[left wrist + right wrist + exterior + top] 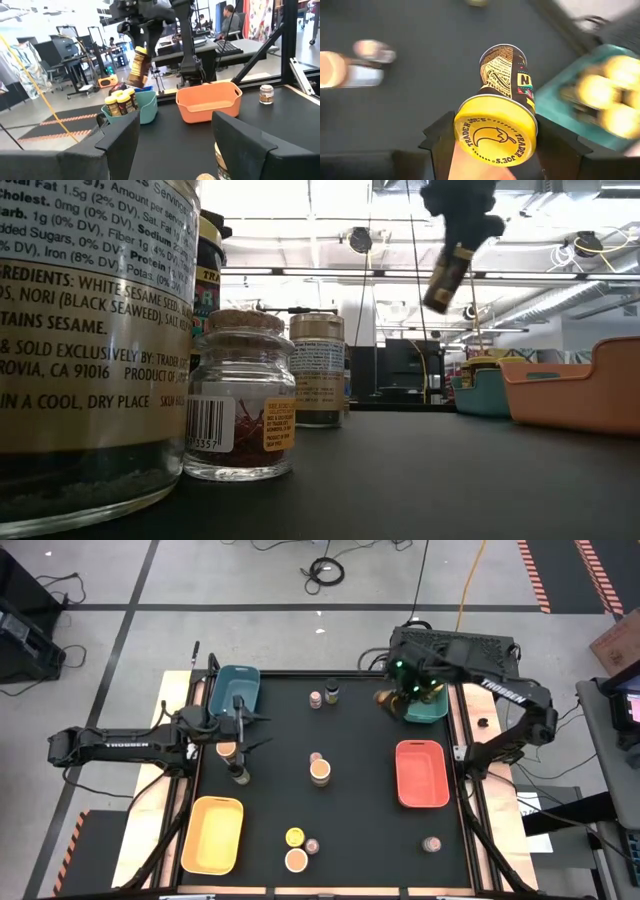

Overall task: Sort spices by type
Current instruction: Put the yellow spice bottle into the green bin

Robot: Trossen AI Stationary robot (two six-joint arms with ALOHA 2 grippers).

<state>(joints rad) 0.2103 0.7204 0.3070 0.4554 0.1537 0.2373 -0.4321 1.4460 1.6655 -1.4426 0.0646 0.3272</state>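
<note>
high view: your right gripper [398,695] hangs at the left edge of the teal tray [432,712], carrying a yellow-lid jar [386,697]. Left gripper [238,743] hovers by the blue tray [236,688], over a tan-lid jar [227,750].
low view: the jar [446,277] hangs tilted, high above the table. Risk: release from here and it drops, bounces or rolls past the tray.
left wrist view: the jar [138,67] sits above the yellow lids [120,99] already in the teal tray [146,106]. Risk: coming down on them tips one out. Left fingers [242,140] stand apart, nothing between them.
right wrist view: right fingers [443,137] clamp the jar [502,107] just under its lid, half-spread. Risk: the tilt lets it slip, so level it first.
</note>
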